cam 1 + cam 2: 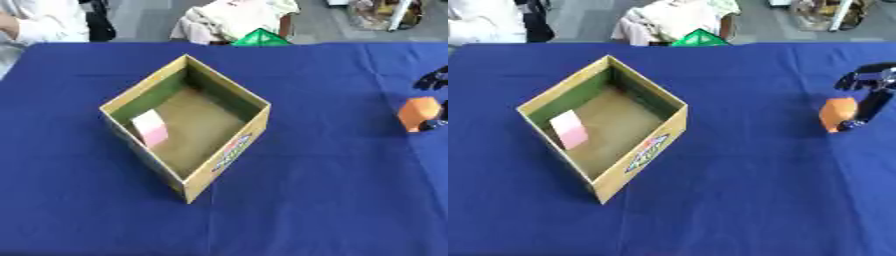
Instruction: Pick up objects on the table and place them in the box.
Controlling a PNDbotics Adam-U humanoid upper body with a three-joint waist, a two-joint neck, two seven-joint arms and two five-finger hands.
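Clearly, in the left eye view the right hand [433,80] barely entered at the right edge of the frame, only dark fingertips showing above and beside an orange block [419,113] on the blue counter [332,200]. How the fingers stood could not be told from that view. The box [229,150] sat left of centre, open, with a pink-and-white object [150,128] leaning against its inner left wall.

Then the right eye view showed more: the right hand [870,97] at the right edge, its fingers curled down along the block's right side, open and not pinching the orange block [837,114]. The block lay just left of the hand, and the box [636,160] was well apart to the left, so the carry would run leftward across the counter. No left hand appeared in either view; the right one was plainly nearer.
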